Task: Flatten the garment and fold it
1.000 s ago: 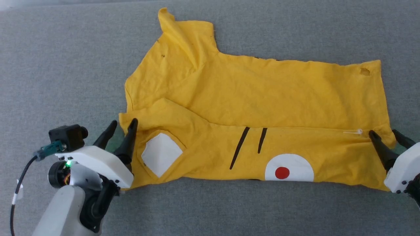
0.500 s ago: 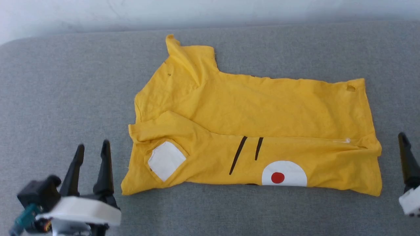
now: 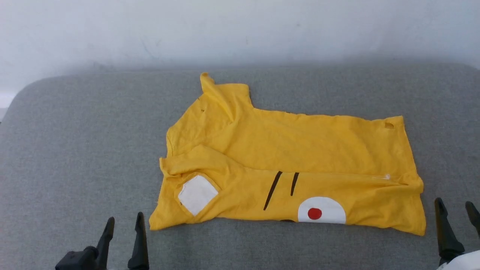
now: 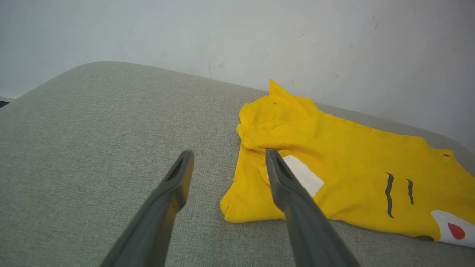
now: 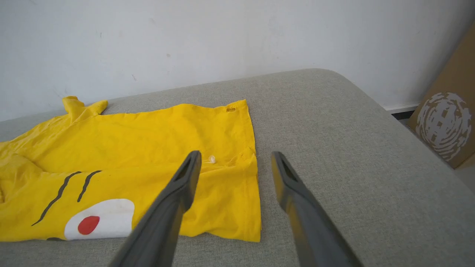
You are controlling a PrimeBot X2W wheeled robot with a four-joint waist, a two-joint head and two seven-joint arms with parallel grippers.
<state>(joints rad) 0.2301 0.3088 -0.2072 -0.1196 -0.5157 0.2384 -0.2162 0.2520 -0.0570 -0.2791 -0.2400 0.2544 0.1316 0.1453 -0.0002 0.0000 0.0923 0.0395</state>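
Observation:
The garment (image 3: pixel 285 150), a bright yellow T-shirt, lies on the grey cushioned surface (image 3: pixel 75 150) with its near long edge folded up over the body. The folded strip shows a white patch, two black whisker lines and a white band with a red dot. My left gripper (image 3: pixel 125 225) stands open at the lower left, off the shirt's near left corner. My right gripper (image 3: pixel 455 210) stands open at the lower right, just past the shirt's right hem. The garment (image 4: pixel 334 163) lies right of my left gripper (image 4: pixel 227 159); the garment (image 5: pixel 130 167) lies left of my right gripper (image 5: pixel 235 159). Both hold nothing.
A white wall (image 3: pixel 240 30) rises behind the surface. The surface's rounded left corner (image 3: pixel 22 93) is in the head view. A brown cardboard box (image 5: pixel 445 126) with a pale print stands beyond the surface's right end.
Both grippers have risen from the shirt's near corners and drawn back toward me, fully open. The head camera has tilted up, so the wall now shows. The shirt stays folded.

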